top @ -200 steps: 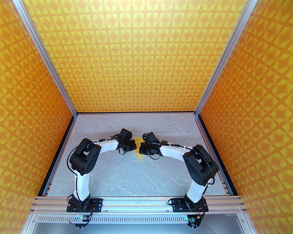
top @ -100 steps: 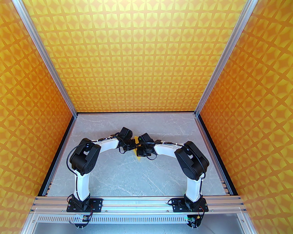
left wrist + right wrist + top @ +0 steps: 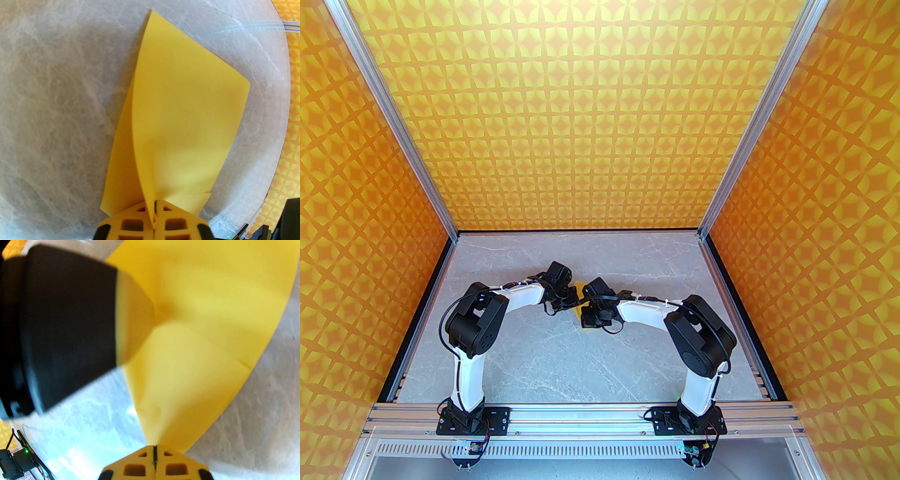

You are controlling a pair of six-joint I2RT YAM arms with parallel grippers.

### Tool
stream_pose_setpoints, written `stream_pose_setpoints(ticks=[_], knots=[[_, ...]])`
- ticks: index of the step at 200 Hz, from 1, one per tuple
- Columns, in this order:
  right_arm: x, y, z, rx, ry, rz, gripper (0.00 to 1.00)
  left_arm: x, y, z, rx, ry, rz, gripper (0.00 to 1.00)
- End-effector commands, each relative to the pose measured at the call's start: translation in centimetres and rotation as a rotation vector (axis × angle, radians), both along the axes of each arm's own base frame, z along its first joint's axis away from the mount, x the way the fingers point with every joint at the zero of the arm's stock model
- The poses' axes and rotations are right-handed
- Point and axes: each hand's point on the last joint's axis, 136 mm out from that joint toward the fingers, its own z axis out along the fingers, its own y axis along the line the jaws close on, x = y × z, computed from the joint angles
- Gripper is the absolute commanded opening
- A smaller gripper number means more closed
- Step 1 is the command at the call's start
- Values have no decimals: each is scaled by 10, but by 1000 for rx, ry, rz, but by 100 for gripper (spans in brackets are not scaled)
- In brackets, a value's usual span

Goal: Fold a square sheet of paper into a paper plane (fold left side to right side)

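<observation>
The square sheet of paper (image 3: 182,105) is plain bright yellow and lies folded over into a pointed, kite-like shape on the grey marble table (image 3: 581,365). In the left wrist view its sharp tip points away and one layer curves up off the other. My left gripper (image 3: 154,207) is shut on the paper's near edge. In the right wrist view the paper (image 3: 211,310) bows upward, and my right gripper (image 3: 154,448) is shut and presses on top of it near a corner. From above, the left gripper (image 3: 573,300) and right gripper (image 3: 584,305) almost touch over the paper (image 3: 579,285), mostly hiding it.
The left gripper's black body (image 3: 65,326) looms close on the left of the right wrist view. Orange-yellow star-patterned walls (image 3: 600,117) enclose the table on three sides. An aluminium rail (image 3: 581,415) carries both arm bases along the near edge.
The right arm has shifted slightly left, bringing its gripper a little closer to the left gripper, so less paper shows from above. The left arm has barely shifted.
</observation>
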Motion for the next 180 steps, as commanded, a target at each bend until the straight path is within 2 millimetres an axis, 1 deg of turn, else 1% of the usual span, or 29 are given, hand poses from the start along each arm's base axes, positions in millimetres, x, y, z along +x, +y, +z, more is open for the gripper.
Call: stream_pose_setpoints(ticks=[1,32,45,76,87,97,131,145,160,180], knots=[[-11,-11,-10,-44,21,7,0,2,-1,-2,17,2,2,0],[-15,-16,-26,-81,42,10,0,2,-1,-4,18,6,4,0],[-16,-19,-28,-101,43,9,0,2,-1,-2,16,3,3,0],[-17,-28,-26,-179,41,17,0,2,-1,0,16,3,4,0],[-16,-28,-21,-180,30,19,0,2,-1,1,16,0,1,0],[-14,-26,-12,-164,10,17,0,2,-1,3,16,-5,-4,0],[4,-16,30,-72,-116,-21,0,-4,3,11,24,-14,-25,0],[13,-15,43,-31,-166,-49,0,-7,5,13,28,-14,-29,0],[21,-17,50,11,-192,-86,0,-11,9,14,33,-8,-29,0],[33,-19,52,97,-177,-148,0,-13,12,14,37,-3,-27,0]])
